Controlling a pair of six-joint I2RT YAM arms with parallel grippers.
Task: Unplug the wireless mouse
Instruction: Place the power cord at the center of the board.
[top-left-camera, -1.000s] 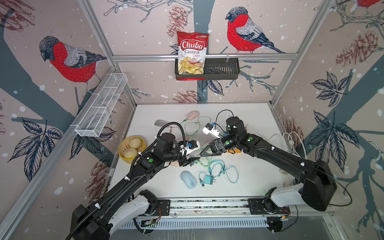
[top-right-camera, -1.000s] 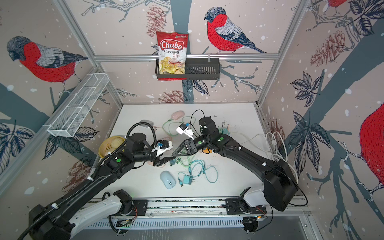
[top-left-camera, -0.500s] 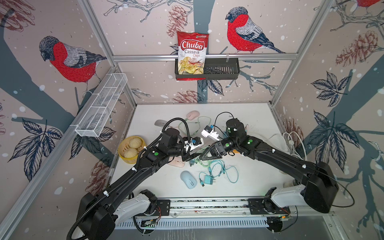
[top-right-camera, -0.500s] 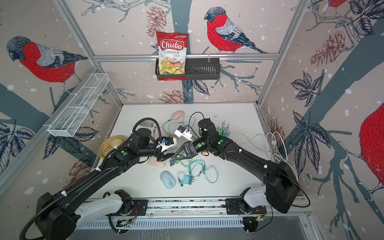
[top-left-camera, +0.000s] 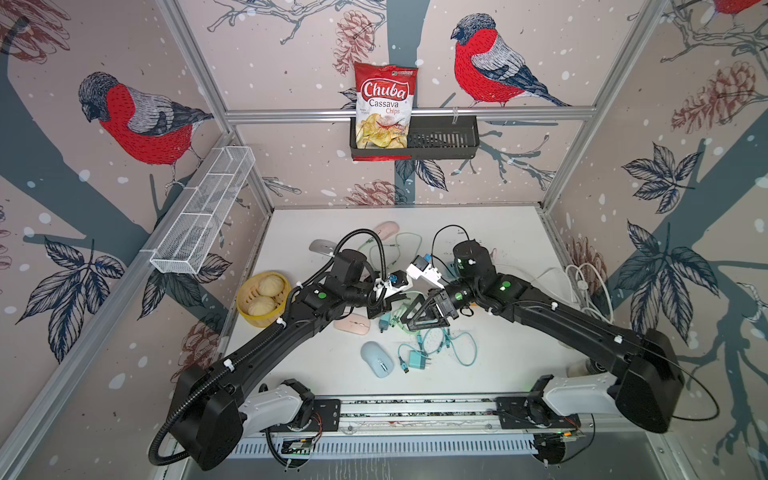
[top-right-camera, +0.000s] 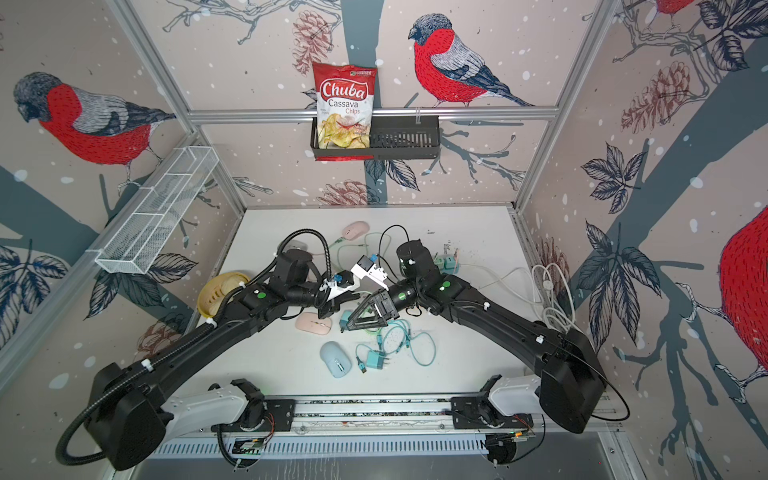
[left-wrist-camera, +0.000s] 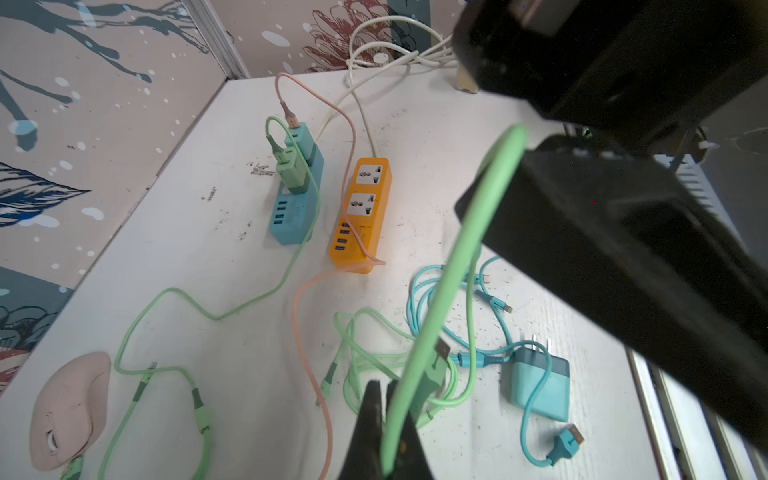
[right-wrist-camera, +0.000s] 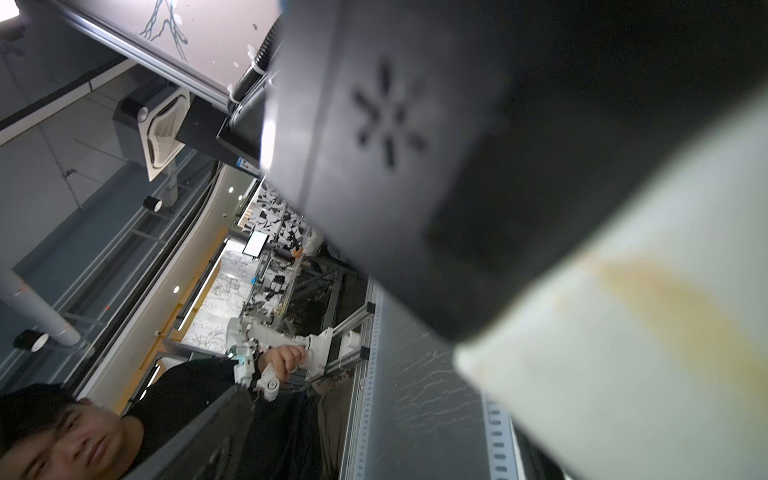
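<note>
In both top views the left gripper (top-left-camera: 377, 308) and the right gripper (top-left-camera: 419, 316) meet high over the middle of the white table (top-left-camera: 507, 232), well above a tangle of green and blue cables; the right one's fingers stand wide apart with nothing between them. A pink mouse (top-left-camera: 386, 228) lies near the back of the table, a second pink mouse (top-left-camera: 352, 324) lies just beside the left gripper, and a blue mouse (top-left-camera: 376, 358) sits nearer the front, beside a blue charger (top-left-camera: 417, 360). In the left wrist view the left gripper's fingers (left-wrist-camera: 370, 428) are clamped together on a green cable (left-wrist-camera: 449, 274) that rises away from them in a long arc. The pink mouse (left-wrist-camera: 70, 411) has a green plug (left-wrist-camera: 74, 464) at its end, and an orange power strip (left-wrist-camera: 361, 216) lies beside a blue power strip (left-wrist-camera: 291, 216). The right wrist view is mostly blocked by blurred dark housing and shows only one finger, at the lower left
</note>
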